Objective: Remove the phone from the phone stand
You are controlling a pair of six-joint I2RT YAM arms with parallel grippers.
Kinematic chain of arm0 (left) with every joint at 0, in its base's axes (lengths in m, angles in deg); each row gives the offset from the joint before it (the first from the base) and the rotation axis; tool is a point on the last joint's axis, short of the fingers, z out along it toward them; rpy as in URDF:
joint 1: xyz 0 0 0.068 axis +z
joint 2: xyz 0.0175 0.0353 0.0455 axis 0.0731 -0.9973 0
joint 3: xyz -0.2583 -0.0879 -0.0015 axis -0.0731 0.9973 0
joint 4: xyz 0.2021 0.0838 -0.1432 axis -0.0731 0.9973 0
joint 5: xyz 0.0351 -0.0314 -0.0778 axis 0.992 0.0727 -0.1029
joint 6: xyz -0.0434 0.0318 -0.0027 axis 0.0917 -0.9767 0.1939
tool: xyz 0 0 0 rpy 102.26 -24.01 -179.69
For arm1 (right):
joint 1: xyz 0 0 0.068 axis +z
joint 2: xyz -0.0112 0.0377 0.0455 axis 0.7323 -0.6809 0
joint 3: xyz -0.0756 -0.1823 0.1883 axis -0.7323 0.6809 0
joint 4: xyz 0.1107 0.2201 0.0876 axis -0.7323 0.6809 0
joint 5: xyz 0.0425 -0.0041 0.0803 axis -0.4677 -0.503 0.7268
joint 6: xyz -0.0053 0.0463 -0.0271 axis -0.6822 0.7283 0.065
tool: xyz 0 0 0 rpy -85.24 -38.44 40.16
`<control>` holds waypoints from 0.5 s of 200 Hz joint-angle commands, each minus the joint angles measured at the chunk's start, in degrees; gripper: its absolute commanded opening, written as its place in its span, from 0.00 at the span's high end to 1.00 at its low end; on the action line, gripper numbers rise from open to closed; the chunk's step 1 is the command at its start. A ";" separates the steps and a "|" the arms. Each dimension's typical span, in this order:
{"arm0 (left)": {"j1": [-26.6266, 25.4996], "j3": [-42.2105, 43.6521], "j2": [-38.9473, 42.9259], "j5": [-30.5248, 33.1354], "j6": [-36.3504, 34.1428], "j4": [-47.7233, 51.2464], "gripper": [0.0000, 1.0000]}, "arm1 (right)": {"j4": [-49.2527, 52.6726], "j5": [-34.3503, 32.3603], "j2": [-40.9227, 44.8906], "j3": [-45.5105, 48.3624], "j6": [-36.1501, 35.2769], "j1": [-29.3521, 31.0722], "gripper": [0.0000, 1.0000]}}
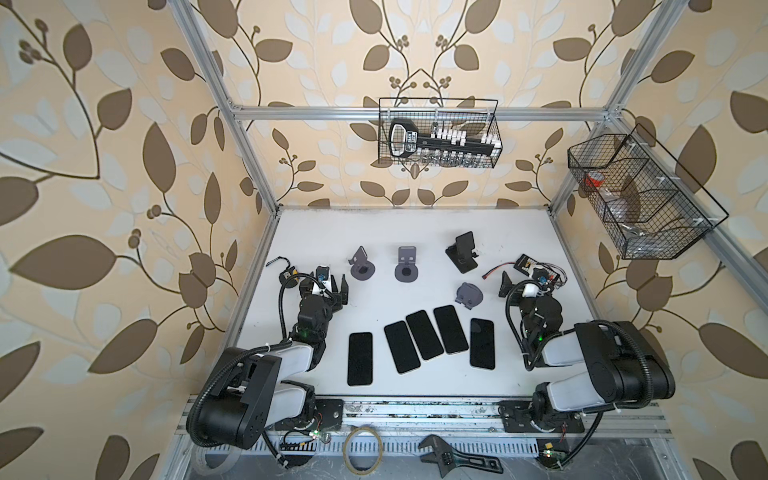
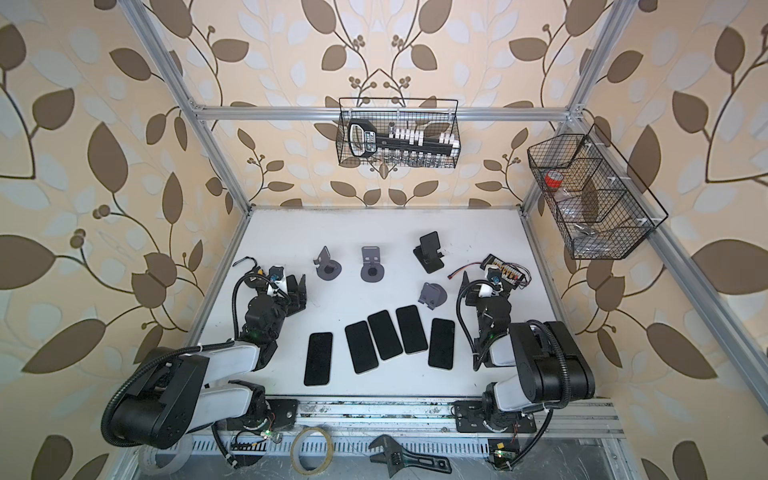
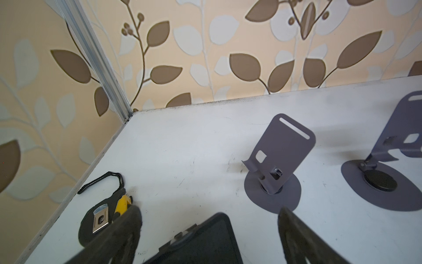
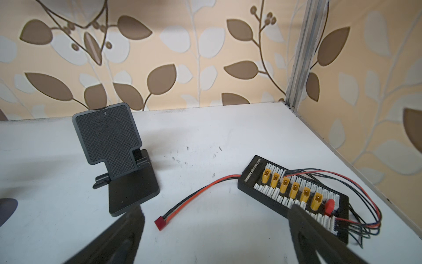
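Though seemingly finished, stands (image 1: 362, 269) bare, phones (image 1: 419, 334) flat at lower centre, identify dark slab (image 3: 201, 240) by spread left gripper (image 3: 209, 211); right gripper (image 4: 217, 209) likewise agape, empty; then retract.

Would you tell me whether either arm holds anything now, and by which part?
Nothing looks gripped. The right gripper has its jaws open and empty. The left gripper is open too; the dark flat thing between its jaws stands clear of one.

black phones (image 1: 360, 358), grey phone stands (image 1: 362, 266), white table (image 1: 316, 232), brown-leaf beige wallpaper (image 1: 124, 124)
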 commanded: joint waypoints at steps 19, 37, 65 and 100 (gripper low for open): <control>-0.04 0.37 -7.08 1.16 2.85 -3.88 0.04 | 3.24 -2.21 -0.16 -1.79 1.61 -0.39 0.01; -0.04 -1.20 -8.35 3.31 3.58 -2.07 0.03 | 7.42 -4.85 -0.40 -3.96 2.56 -0.29 0.01; -0.04 -4.04 -12.00 7.74 4.88 -0.02 0.01 | 7.37 -4.95 -0.44 -4.01 2.64 -0.38 0.01; 0.93 -7.77 -11.95 11.16 7.97 7.61 0.01 | 7.39 -4.90 -0.35 -3.94 2.64 -0.31 0.00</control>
